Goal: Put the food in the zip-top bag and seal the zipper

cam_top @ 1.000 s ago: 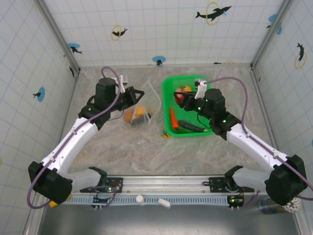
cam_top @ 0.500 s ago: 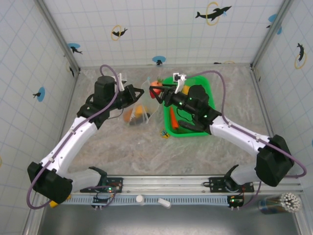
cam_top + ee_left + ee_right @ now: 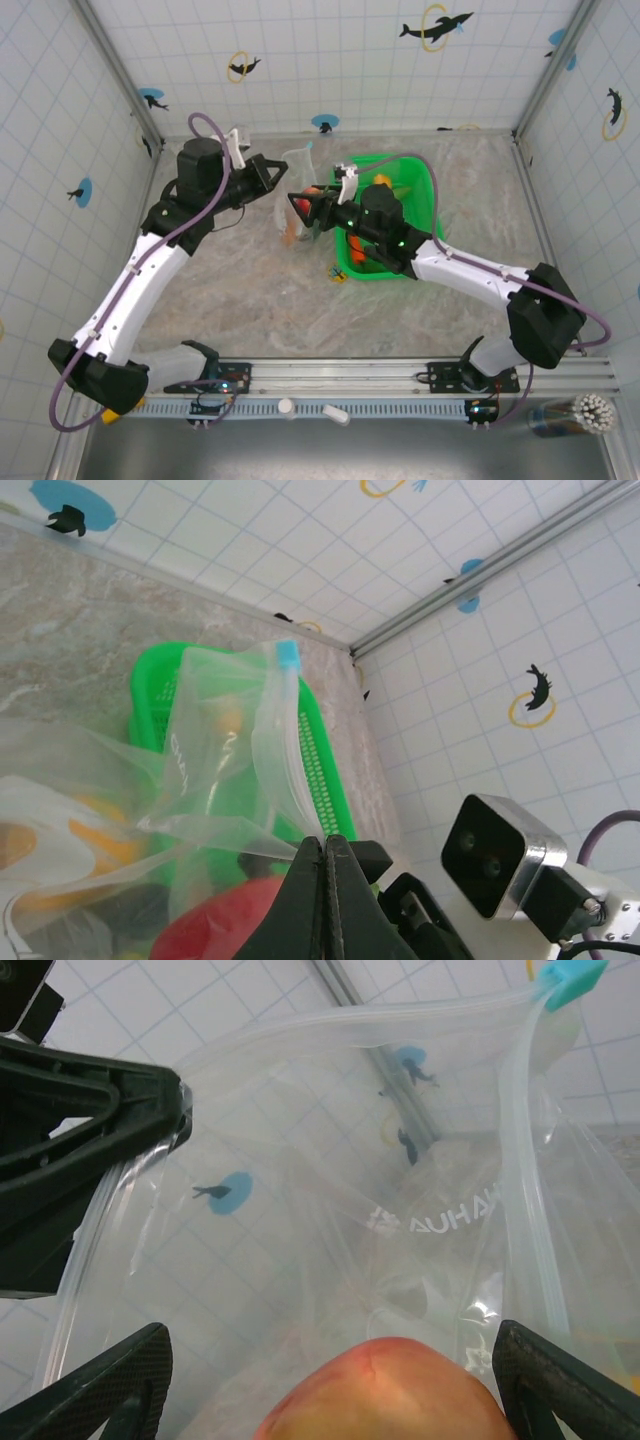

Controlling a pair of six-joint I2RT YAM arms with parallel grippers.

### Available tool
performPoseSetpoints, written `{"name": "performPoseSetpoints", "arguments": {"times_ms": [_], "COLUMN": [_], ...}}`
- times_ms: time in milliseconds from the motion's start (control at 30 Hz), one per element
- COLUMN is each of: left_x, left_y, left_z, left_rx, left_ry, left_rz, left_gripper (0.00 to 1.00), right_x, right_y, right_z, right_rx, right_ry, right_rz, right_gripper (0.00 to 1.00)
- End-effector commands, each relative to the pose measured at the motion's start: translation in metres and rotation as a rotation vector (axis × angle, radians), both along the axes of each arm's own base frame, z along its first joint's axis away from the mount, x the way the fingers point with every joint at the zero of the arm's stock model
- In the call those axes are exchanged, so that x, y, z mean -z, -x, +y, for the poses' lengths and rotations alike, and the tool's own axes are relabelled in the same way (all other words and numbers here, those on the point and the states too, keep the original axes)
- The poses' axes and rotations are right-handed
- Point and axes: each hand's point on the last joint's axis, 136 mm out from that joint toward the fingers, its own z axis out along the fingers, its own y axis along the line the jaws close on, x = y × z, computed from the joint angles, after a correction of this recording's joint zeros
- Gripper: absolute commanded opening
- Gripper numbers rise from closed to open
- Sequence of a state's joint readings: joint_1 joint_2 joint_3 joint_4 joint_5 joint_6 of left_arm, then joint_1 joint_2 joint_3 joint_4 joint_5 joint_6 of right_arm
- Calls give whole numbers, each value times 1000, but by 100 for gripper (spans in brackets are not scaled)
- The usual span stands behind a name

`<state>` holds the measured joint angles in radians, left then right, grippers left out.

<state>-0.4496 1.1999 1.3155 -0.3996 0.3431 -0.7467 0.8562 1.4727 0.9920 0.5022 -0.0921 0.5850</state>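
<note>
My left gripper (image 3: 283, 183) (image 3: 325, 842) is shut on the zip-top bag (image 3: 298, 172) (image 3: 215, 735) (image 3: 330, 1160), pinching its mouth edge by the zipper (image 3: 285, 765) (image 3: 520, 1160) and holding the mouth up and open. A blue slider (image 3: 287, 655) (image 3: 570, 980) sits at the strip's end. My right gripper (image 3: 298, 205) (image 3: 330, 1348) is open at the bag mouth, the red apple (image 3: 304, 207) (image 3: 390, 1392) (image 3: 215, 935) between its wide fingers (image 3: 110, 1390) with a gap on each side. Orange and yellow food (image 3: 290, 232) (image 3: 90, 845) lies inside the bag.
The green mesh basket (image 3: 427, 185) (image 3: 330, 770) stands right of the bag, under my right arm, with an orange fruit (image 3: 381, 181) in it. A tiny yellow-and-black trinket (image 3: 337, 272) lies on the table before the basket. Tiled walls close the back and sides.
My right arm swung left from the basket to the bag mouth with the apple, and its jaws widened. My left gripper raised the bag's edge up and back.
</note>
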Motion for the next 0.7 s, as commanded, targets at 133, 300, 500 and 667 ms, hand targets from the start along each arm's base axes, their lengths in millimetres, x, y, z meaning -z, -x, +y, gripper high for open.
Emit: {"name": "performPoseSetpoints", "arguments": {"times_ms": [133, 300, 500, 667], "left_x": [-5, -1, 7, 14], "left_y": [-3, -1, 1, 3], "left_z": [10, 12, 15, 18], "left_rx": [-29, -34, -39, -44], "left_ry": [-51, -63, -79, -99], "left_rz": [-44, -43, -33, -32], "left_gripper": [0, 0, 0, 0], "right_x": [-25, -30, -37, -44], "right_y": [-3, -5, -5, -6], "right_z": [-13, -17, -19, -19], "right_rx": [39, 45, 44, 47], "right_ry": [-8, -7, 2, 10], "right_rz": [-57, -65, -81, -90], "right_gripper": [90, 93, 93, 93]}}
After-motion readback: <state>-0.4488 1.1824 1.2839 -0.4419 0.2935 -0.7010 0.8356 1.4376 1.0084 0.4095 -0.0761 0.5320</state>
